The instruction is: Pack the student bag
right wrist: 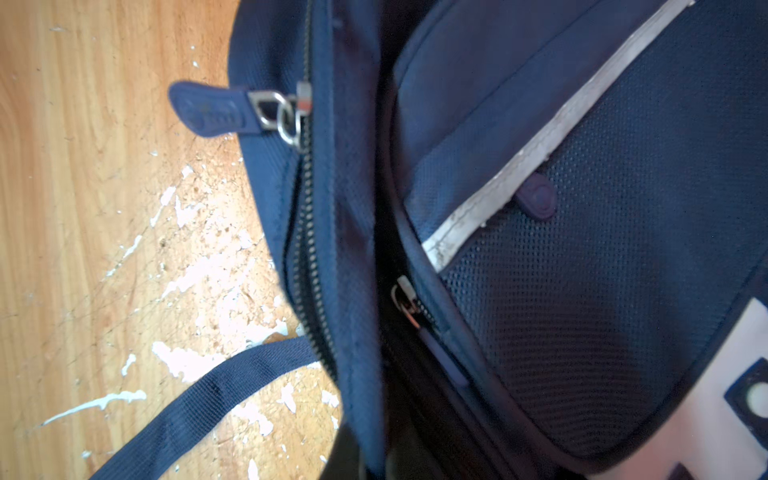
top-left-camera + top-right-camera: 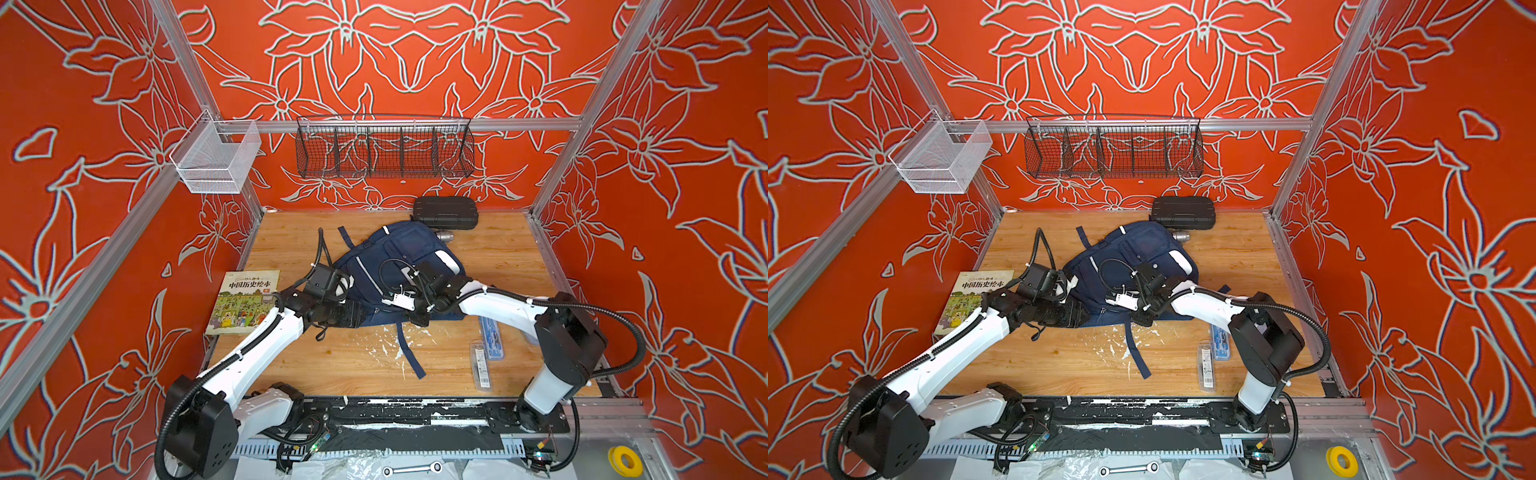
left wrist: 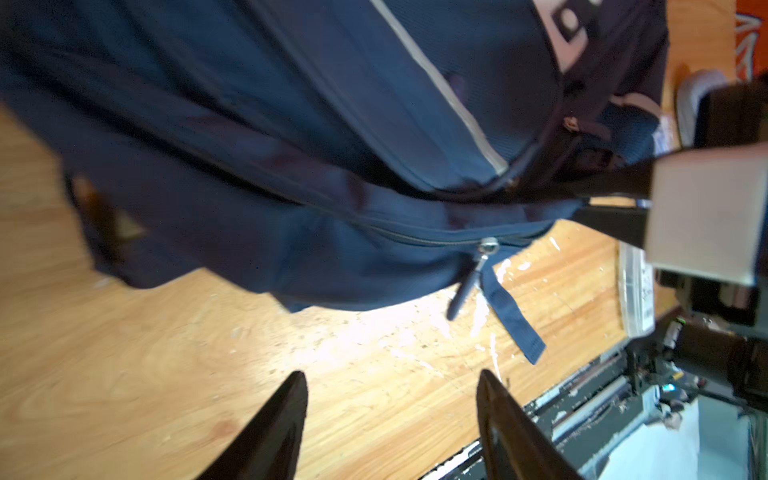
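**Two robot arms meet at a backpack's zipped edge**

The left gripper [image 3: 391, 374] stands released. Its two black fingers [image 3: 286, 415] are spread over bare wood, just short of the near edge of the navy blue fabric backpack [image 2: 399, 257]. A metal zipper slider with a dark pull [image 3: 461, 291] hangs off that edge straight ahead of the fingers, beside a short webbing tab [image 3: 515, 324].

The right gripper [image 2: 419, 319], clenched, sits at the same near edge from the other side, close to its partner. Whether it pinches any fabric cannot be made out.

The backpack lies flat in the middle of the pale wooden tabletop [image 2: 332, 365], pockets and white stripes facing up. One long strap [image 2: 409, 353] trails toward the arms' bases across a patch of white scuffs [image 2: 386, 345]. Red wallpaper with white flower outlines [image 2: 415, 62] and aluminium rails [image 2: 519, 124] close in the cell.

A colourful picture book with a Chinese title [image 2: 245, 301] lies left of the bag, its corner under the left arm. A black hard plastic case [image 2: 446, 212] rests by the back wall just past the bag's far end, with a small silver cylinder [image 2: 446, 237] between them. To the right, a blue pencil case [image 2: 492, 338] and a clear plastic packet [image 2: 482, 365] lie side by side, the blue one partly hidden by the right forearm.

A black wire basket [image 2: 384, 151] and a white mesh basket [image 2: 216, 156] hang from the rails. In both top views the wrists and cables cover the bag's near portion.
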Controlling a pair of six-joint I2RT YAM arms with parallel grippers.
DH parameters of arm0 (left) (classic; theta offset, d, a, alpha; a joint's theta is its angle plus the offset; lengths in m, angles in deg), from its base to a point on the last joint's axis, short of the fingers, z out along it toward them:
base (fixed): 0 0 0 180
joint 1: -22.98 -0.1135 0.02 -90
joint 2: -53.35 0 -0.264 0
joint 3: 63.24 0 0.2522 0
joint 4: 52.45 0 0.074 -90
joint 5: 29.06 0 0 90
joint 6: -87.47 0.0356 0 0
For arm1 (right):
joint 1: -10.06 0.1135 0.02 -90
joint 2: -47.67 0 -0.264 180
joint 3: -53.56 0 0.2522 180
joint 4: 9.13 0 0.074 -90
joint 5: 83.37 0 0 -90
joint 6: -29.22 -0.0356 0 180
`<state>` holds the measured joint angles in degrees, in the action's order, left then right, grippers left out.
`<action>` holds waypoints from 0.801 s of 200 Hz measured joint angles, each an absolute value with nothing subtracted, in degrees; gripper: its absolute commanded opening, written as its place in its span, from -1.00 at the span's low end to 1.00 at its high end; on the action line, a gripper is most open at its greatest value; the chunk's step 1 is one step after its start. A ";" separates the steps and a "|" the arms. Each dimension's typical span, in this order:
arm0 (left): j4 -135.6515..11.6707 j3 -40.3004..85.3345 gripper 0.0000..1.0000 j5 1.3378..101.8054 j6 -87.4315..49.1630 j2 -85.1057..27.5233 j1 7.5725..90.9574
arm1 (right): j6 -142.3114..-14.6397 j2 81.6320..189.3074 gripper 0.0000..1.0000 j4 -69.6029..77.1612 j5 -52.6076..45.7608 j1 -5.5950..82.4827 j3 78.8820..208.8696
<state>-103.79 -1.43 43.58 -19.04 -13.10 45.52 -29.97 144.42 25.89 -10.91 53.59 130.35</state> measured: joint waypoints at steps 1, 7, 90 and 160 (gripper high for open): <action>-103.64 -1.45 0.21 43.58 -19.08 -13.17 45.61 | -29.97 144.42 -1.00 25.91 -10.98 53.55 130.37; -102.88 -1.63 0.19 43.23 -19.04 -13.72 46.31 | -29.99 144.42 -1.00 25.93 -11.28 53.52 130.41; -97.63 1.02 -0.24 42.73 -18.58 -26.09 51.16 | -31.30 144.42 -1.00 26.63 -12.35 53.52 130.43; -97.04 0.97 -1.00 43.05 -17.51 -24.47 51.49 | -33.03 144.42 -1.00 26.43 -12.35 53.52 130.48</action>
<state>-97.04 0.97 43.05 -17.51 -24.47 51.49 -33.03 144.42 26.43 -12.35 53.52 130.48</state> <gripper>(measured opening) 0.058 0.074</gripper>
